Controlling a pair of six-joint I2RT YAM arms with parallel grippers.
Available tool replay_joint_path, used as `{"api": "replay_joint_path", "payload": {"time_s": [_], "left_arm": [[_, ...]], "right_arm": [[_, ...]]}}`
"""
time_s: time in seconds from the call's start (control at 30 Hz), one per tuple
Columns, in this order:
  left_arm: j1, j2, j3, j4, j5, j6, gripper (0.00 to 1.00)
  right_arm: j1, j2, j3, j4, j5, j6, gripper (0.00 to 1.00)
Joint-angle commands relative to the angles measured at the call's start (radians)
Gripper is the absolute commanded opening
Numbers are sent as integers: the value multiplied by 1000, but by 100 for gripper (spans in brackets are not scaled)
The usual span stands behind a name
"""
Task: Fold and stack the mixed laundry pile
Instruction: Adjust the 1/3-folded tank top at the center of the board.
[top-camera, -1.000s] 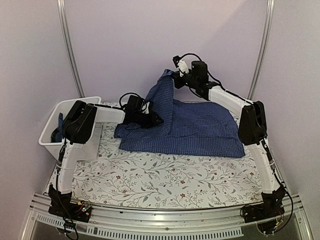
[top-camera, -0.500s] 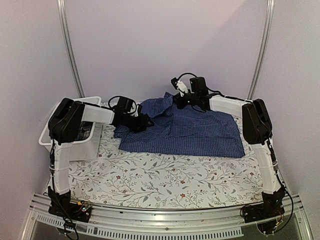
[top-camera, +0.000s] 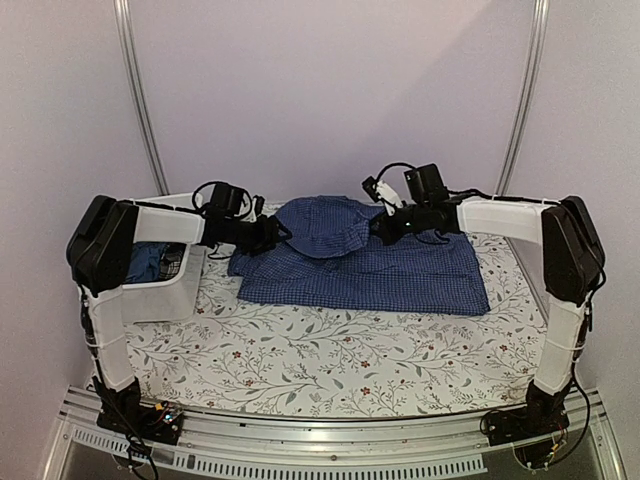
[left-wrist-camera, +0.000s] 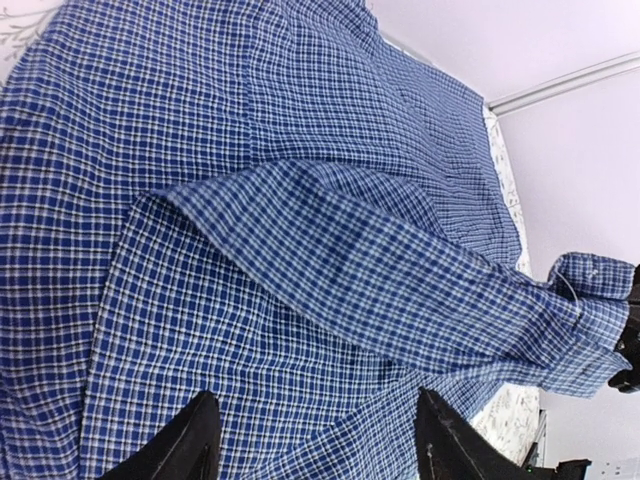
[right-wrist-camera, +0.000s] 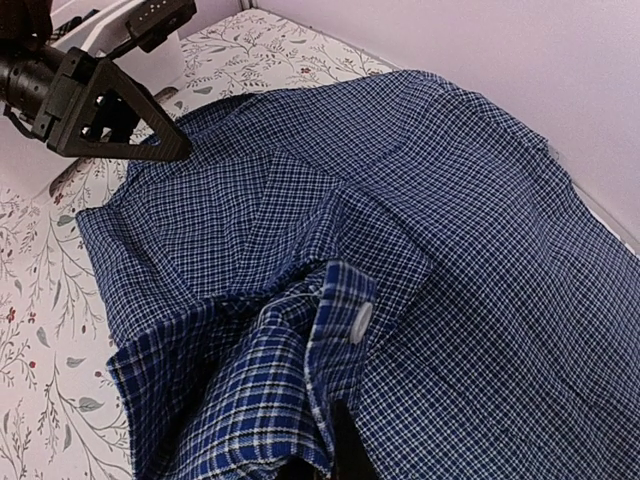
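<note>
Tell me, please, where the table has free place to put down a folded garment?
Free: the wide strip of floral tablecloth between the near hem of the checked shirt and the arm bases. Crowded: the far half, where the shirt spreads under the left tool and right tool, and the left edge, taken by the white tub.

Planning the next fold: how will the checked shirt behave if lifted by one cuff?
Probably floppy: the checked shirt sags in soft folds below the held cuff. Likely light: one pinched cuff carries the sleeve. Pushed, it would probably bunch, not slide.
</note>
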Motion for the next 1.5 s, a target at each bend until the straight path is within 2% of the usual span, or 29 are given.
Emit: {"api": "replay_joint_path", "payload": {"time_s": [0.0, 0.47, 0.5, 0.53, 0.6, 0.7, 0.73, 0.8, 0.9, 0.97, 1.07, 1.23, 1.3, 1.47], "left_arm": [[9, -8, 3, -16, -22, 10, 66], [17, -48, 0, -98, -46, 55, 66], [17, -52, 0, -101, -45, 61, 66], [17, -56, 1, -104, -45, 67, 66], [16, -66, 2, -115, -48, 84, 67], [13, -86, 14, -166, -88, 126, 71], [11, -94, 18, -187, -113, 145, 72], [1, -108, 27, -235, -174, 190, 74], [-12, -127, 19, -270, -196, 240, 74], [-14, -129, 14, -284, -189, 244, 74], [-14, -135, 6, -289, -185, 241, 74], [-14, -135, -11, -273, -162, 219, 74], [-15, -134, -11, -272, -160, 218, 74], [-15, -141, -23, -259, -157, 211, 74]], "right_arm": [[-26, -96, -71, -92, 22, 14, 0], [-176, -188, -239, -285, 14, 45, 2], [-183, -188, -245, -293, 34, 49, 6], [-190, -188, -246, -301, 46, 52, 19], [-198, -190, -239, -321, 125, 60, 55], [-215, -201, -210, -354, 277, 91, 70], [-228, -208, -200, -362, 314, 110, 72], [-254, -225, -170, -377, 324, 131, 72], [-258, -251, -148, -389, 177, 101, 63], [-252, -248, -117, -436, 139, 108, 62], [-244, -185, -52, -567, 124, 149, 63], [-236, -147, -98, -584, -55, 295, 58], [-236, -143, -150, -567, -95, 358, 59], [-236, -201, -320, -404, -194, 496, 72]]}}
